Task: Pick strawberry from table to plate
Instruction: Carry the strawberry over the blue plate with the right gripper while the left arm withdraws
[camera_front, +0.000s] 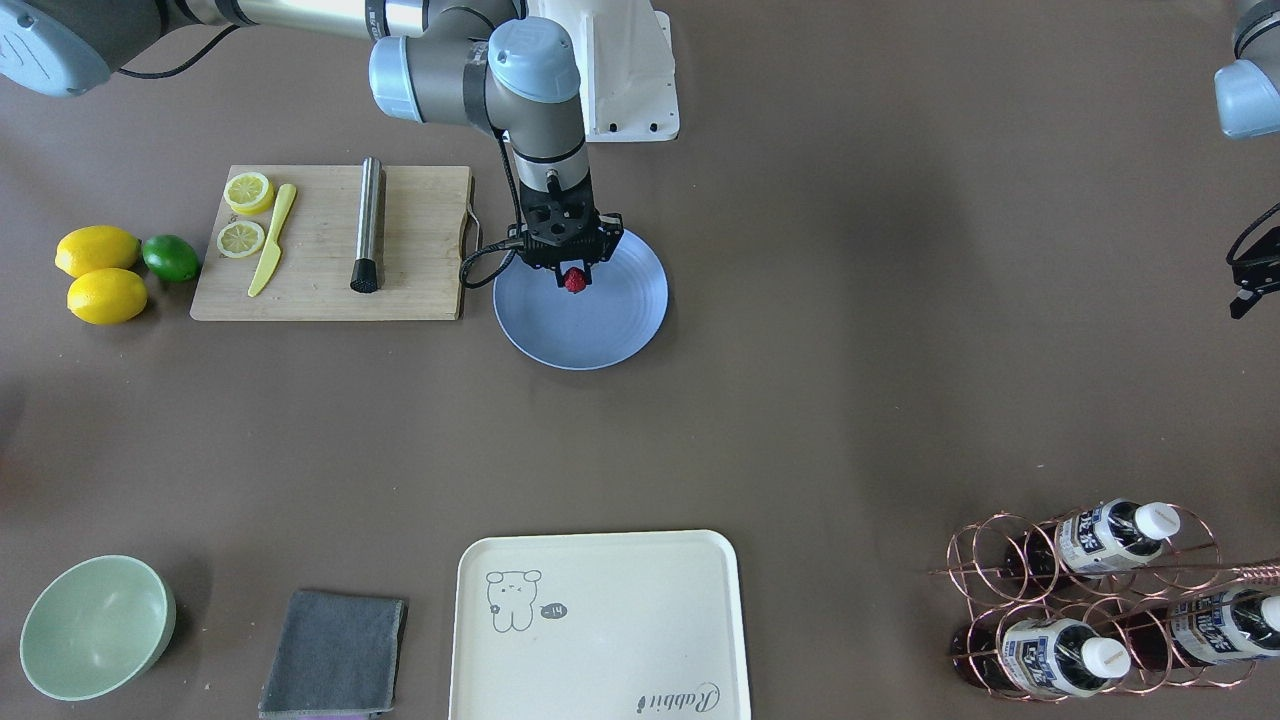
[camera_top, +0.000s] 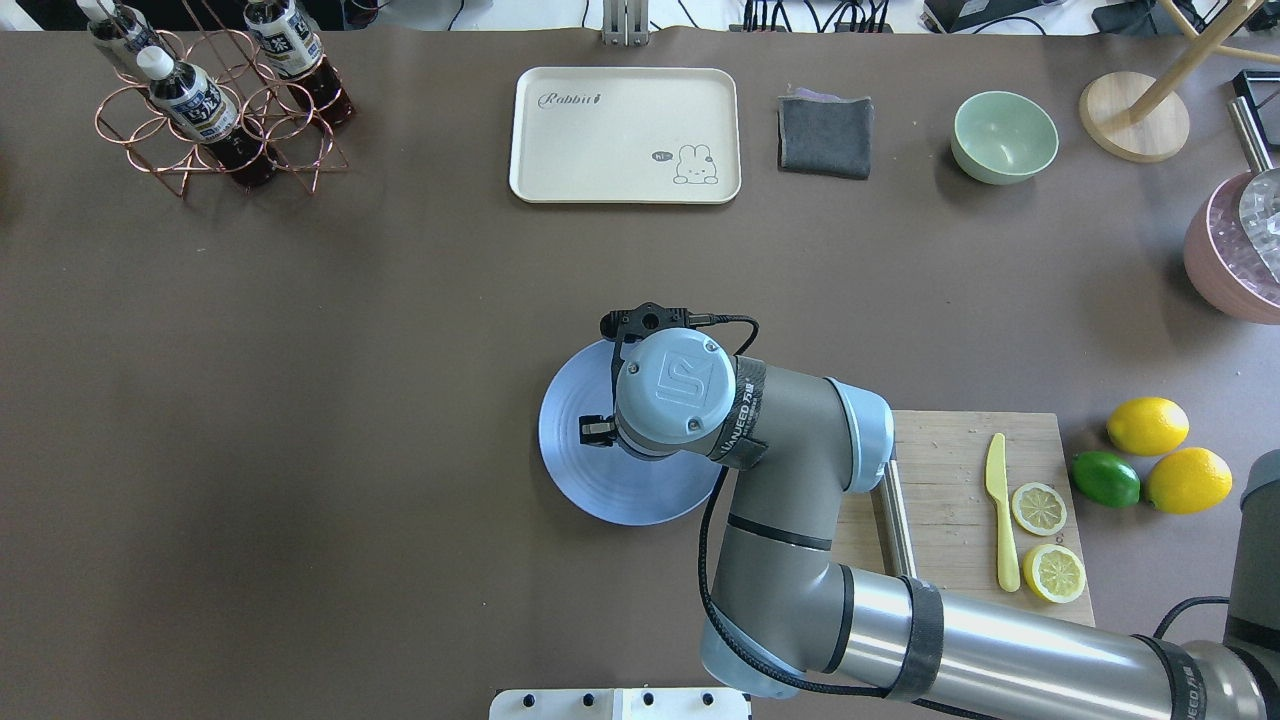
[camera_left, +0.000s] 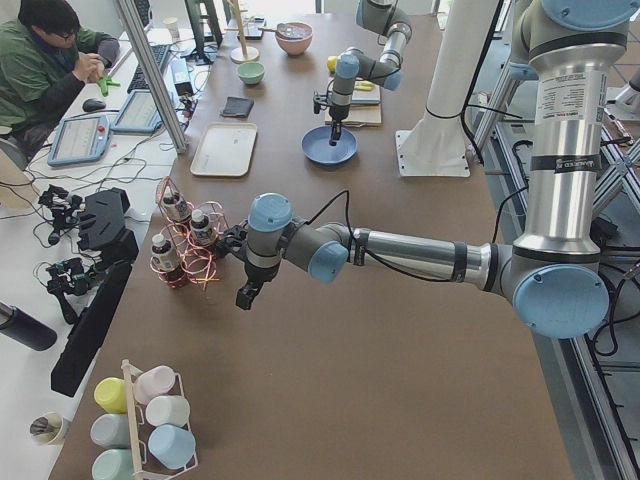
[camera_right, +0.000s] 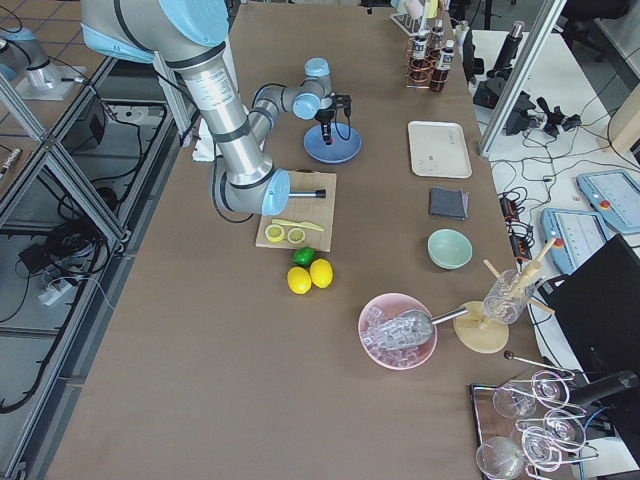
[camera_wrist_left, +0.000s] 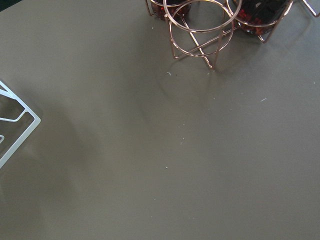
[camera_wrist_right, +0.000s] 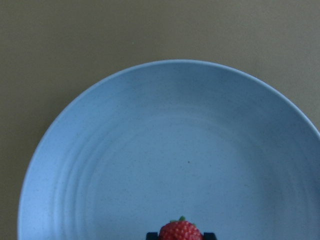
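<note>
A small dark-red strawberry (camera_front: 574, 281) is pinched between the fingertips of my right gripper (camera_front: 574, 287), which points straight down over the round blue-grey plate (camera_front: 600, 335). In the right wrist view the strawberry (camera_wrist_right: 180, 231) hangs over the plate (camera_wrist_right: 170, 150) inside its near rim. From overhead the wrist hides the berry, and only the plate (camera_top: 585, 485) shows. My left gripper (camera_front: 1248, 285) hangs over bare brown table (camera_front: 850, 400) near the bottle rack; it sits at the edge of the front-facing view and its jaws are wide open.
A wooden cutting board (camera_front: 420, 290) with lemon slices, a yellow knife (camera_front: 272, 240) and a metal cylinder (camera_front: 369, 222) lies beside the plate. Two lemons (camera_front: 98, 272) and a lime (camera_front: 171, 257) lie past it. A cream tray (camera_front: 600, 625), grey cloth (camera_front: 335, 652), green bowl (camera_front: 97, 625) and copper bottle rack (camera_front: 1100, 600) line the far edge.
</note>
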